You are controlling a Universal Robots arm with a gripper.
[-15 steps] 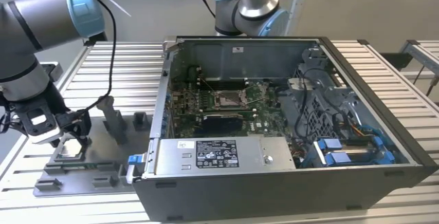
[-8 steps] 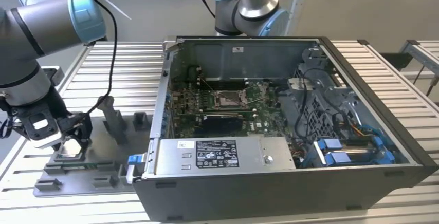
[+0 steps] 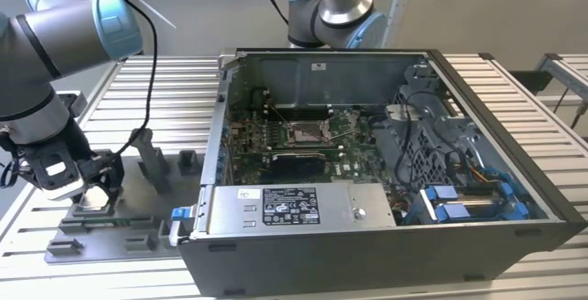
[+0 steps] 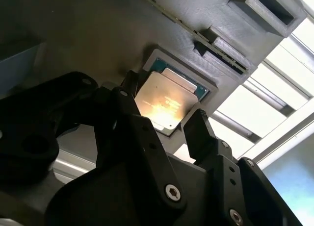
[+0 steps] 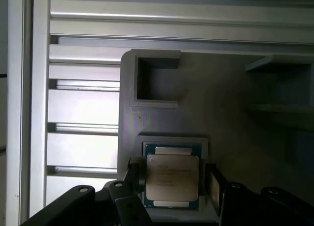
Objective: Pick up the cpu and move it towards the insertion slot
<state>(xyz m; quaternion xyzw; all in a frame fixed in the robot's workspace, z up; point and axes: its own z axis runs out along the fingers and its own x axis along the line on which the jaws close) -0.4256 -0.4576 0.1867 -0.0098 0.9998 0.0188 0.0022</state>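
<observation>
Slatted aluminium table [image 3: 156,87]; the open steel case [image 3: 368,252] stands to the exterior view's right of my gripper [image 3: 92,191].
A grey ribbed plastic fixture [image 5: 221,113] lies flat beside the case, bare slats past its outer edge. The slot [image 3: 308,132], a square metal frame, sits deep inside on green board. The cpu [image 5: 172,176], pale and flat, lies in its square nest; my black fingers [image 5: 133,179] stand apart, flanking two opposite edges.

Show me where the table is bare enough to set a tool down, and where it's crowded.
Bare slatted table lies beyond the grey fixture in the exterior view, beside the computer case, and again along the case on the exterior view's right. Crowded: the fixture, where the gripper sits at the cpu, and the case's cable-filled interior.
</observation>
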